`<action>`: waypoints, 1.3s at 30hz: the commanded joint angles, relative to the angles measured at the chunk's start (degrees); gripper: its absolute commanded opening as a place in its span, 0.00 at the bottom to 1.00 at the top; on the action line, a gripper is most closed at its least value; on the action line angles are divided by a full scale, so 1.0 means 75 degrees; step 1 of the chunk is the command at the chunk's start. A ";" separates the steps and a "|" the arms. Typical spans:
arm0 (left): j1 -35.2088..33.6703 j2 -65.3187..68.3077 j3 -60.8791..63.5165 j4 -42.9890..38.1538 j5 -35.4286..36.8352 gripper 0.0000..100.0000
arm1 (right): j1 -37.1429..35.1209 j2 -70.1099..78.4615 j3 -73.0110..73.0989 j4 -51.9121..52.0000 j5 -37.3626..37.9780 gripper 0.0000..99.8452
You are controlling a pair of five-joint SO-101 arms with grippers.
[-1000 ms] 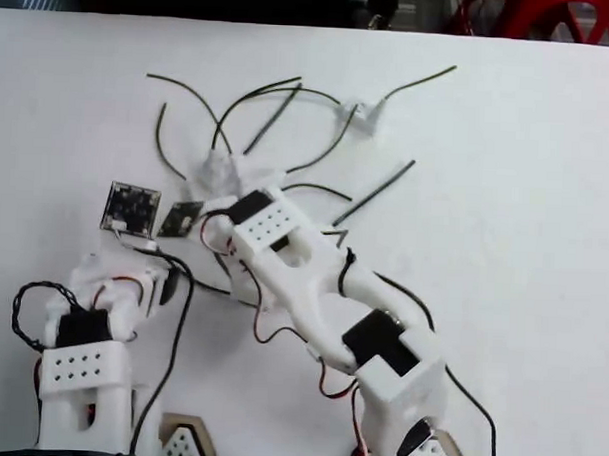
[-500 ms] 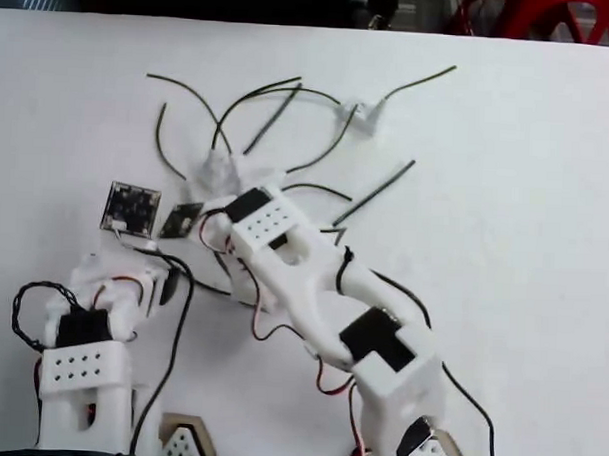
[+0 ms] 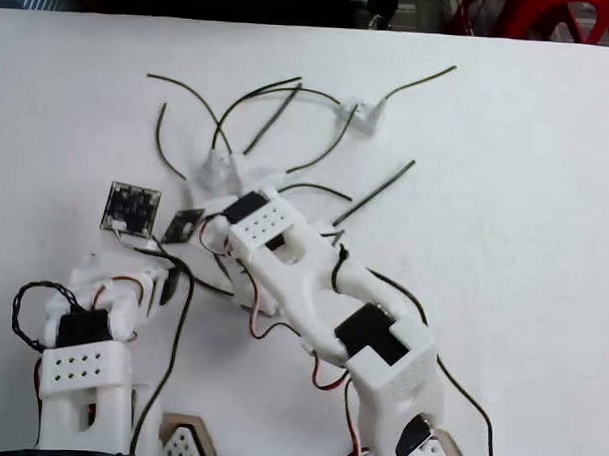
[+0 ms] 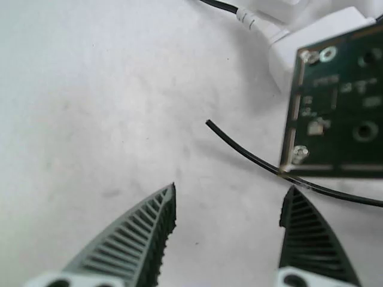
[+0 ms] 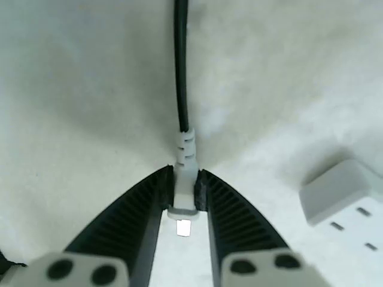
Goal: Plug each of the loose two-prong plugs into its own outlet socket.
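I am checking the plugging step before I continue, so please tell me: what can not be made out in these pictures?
Right wrist view: the fingers of the right gripper hide the gripped sides of the white plug; the picture edge cuts off the outlet socket.
High view: the right arm covers that gripper and plug.
Left wrist view: the circuit board runs past the edge, its print blurred.

Electronics or robotics lab bench. White table point(image 3: 544, 246) strewn with loose wires point(image 3: 374, 193), bare circuit boards point(image 3: 131, 207) near its left edge, small white robot arms point(image 3: 313, 283) with exposed cabling. Red chair frame point(image 3: 522, 15) beyond far edge.
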 commanded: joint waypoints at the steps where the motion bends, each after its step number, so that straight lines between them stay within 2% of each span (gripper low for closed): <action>1: -0.0029 -0.0147 -0.0117 -0.0176 -0.0035 0.28 | 0.0170 -0.1049 -0.0305 0.0240 -0.0035 0.02; 7: -0.0064 -0.0147 -0.0141 -0.0176 -0.0023 0.28 | 0.0838 -0.2338 -0.0270 0.0721 -0.0105 0.02; 13: -0.0064 -0.0147 -0.0164 -0.0176 0.0246 0.28 | 0.1295 -0.3569 -0.0270 0.1295 -0.0949 0.02; 22: -0.0018 -0.0147 -0.0246 -0.0469 0.0340 0.28 | 0.1166 -0.5914 -0.0246 0.1495 -0.2262 0.02; 26: 0.0006 -0.0158 -0.0563 -0.1020 0.1383 0.29 | 0.0756 -0.6840 0.0012 0.1483 -0.2848 0.02; 29: 0.0416 -0.0158 -0.1301 -0.0656 0.1852 0.29 | 0.0193 -0.7590 0.0574 0.1213 -0.3165 0.02; 34: 0.1694 -0.0158 -0.2438 0.0188 0.2344 0.29 | -0.0463 -0.8914 0.2075 -0.0029 -0.3388 0.02; 39: 0.2796 -0.0158 -0.3516 0.1137 0.2462 0.29 | -0.0475 -0.9430 0.3434 -0.1049 -0.3388 0.02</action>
